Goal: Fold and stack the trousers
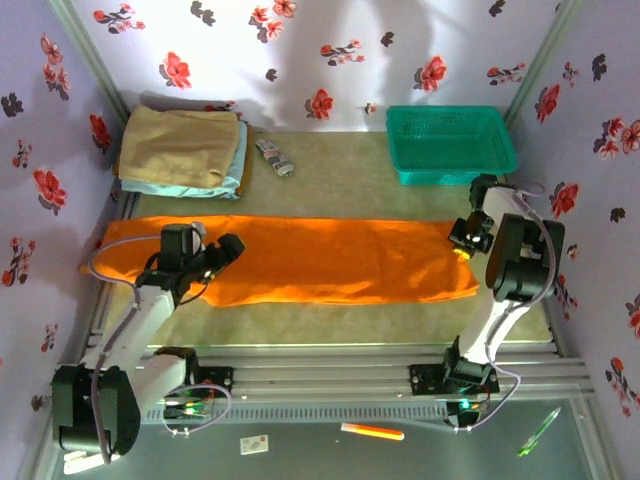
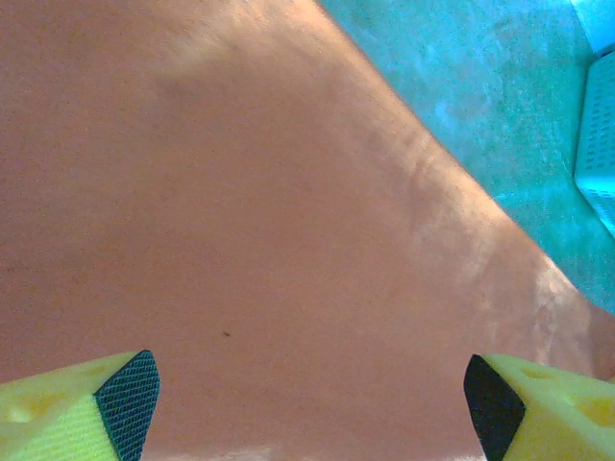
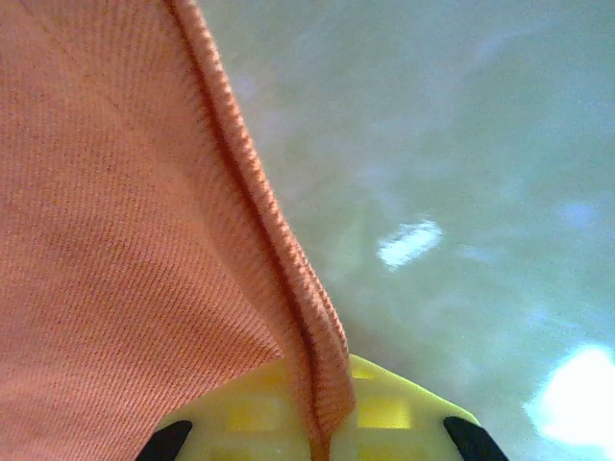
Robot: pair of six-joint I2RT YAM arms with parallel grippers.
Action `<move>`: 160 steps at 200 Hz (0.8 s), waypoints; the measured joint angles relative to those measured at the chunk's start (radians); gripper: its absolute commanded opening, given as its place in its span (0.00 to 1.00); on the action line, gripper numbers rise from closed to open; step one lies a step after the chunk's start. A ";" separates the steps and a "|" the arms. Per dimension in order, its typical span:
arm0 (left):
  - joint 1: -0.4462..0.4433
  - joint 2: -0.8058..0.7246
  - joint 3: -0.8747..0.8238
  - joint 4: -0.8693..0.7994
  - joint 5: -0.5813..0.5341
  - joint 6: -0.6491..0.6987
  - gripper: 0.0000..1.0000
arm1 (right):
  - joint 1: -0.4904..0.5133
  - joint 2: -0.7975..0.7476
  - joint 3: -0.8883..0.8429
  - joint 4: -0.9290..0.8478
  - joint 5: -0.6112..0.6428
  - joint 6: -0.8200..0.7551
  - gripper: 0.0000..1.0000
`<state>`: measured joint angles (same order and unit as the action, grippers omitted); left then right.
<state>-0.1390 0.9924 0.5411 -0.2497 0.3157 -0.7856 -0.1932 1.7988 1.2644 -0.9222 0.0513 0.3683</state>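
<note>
Orange cloth trousers (image 1: 330, 262) lie flat on the table (image 1: 340, 185) as one long band. The band runs from the left side to the right side, in the near half of the surface.

Left gripper (image 1: 232, 247): positioned over the left part of the band. In the left wrist view the jaws stand wide apart. The yellow fingers (image 2: 58, 413) with black pads sit at the two lower corners, and smooth orange fabric lies between them. Nothing is held. The pads do not touch the cloth.

Right gripper (image 1: 463, 240): positioned at the middle of the right end of the trousers. In the right wrist view the jaws are closed on the ribbed edge of the trousers. That edge runs down into the seam between the two yellow fingers. Bare table surface shows to the right of the edge.

Green basket (image 1: 450, 145): far right, apart from the trousers.

Tan folded garment (image 1: 180, 145): far left, stacked on a light blue folded garment (image 1: 200, 190), apart from the trousers.
</note>
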 measured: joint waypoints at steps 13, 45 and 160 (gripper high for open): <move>0.000 0.000 0.000 0.000 0.000 0.000 0.85 | 0.000 -0.072 0.000 -0.019 0.051 0.008 0.00; -0.016 0.029 0.016 0.000 -0.003 -0.008 0.84 | 0.013 -0.224 0.048 -0.077 0.104 0.026 0.00; -0.007 0.291 0.201 -0.077 -0.231 0.056 0.87 | 0.872 -0.196 0.262 0.015 -0.088 0.336 0.00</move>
<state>-0.1459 1.2831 0.7418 -0.3267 0.0849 -0.7292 0.6792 1.6032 1.5261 -0.9070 -0.0364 0.7040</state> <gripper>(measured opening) 0.868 0.075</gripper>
